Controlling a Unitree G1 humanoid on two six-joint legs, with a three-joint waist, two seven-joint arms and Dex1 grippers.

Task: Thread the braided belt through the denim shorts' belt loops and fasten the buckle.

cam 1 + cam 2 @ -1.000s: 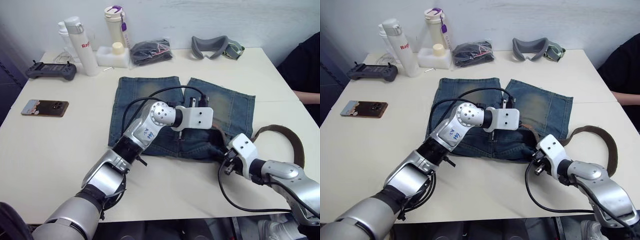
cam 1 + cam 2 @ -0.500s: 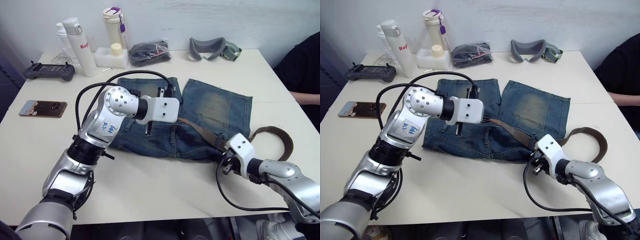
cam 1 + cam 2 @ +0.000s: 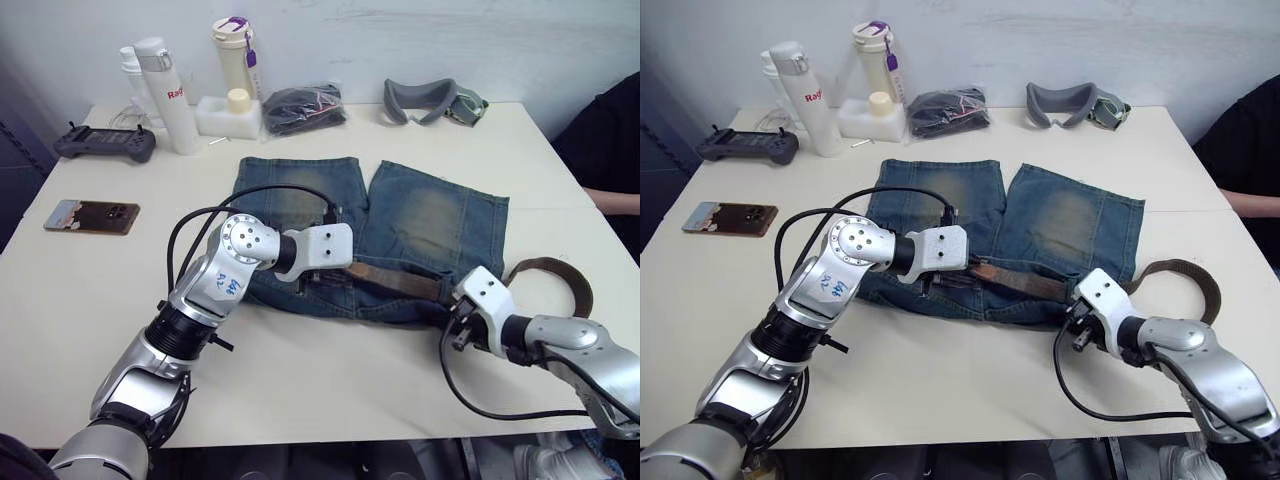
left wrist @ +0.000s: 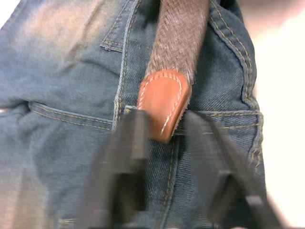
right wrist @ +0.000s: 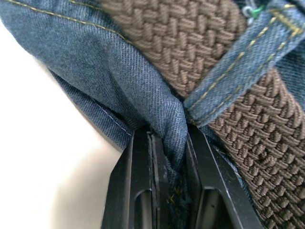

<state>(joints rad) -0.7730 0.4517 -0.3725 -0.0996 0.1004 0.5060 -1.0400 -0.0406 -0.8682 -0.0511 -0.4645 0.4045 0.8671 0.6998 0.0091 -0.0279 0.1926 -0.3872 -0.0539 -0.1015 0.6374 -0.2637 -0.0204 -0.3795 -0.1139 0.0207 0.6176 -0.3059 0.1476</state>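
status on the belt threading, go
Left hand open over the belt tip. Right hand shut on the shorts waistband fold beside a loop with belt through it. Buckle not seen, nothing blocking.

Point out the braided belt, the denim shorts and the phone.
braided belt (image 4: 164, 102): left wrist view, its tan leather tip.
denim shorts (image 3: 440, 210): left eye view, faded patch on one leg.
phone (image 3: 92, 216): left eye view, its middle.

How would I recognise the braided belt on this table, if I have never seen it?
Find the denim shorts spread mid-table. Along their near waistband runs the braided belt, looping off past the right gripper. Unlike the black cables, it is flat, brown and woven, with an orange leather tip.
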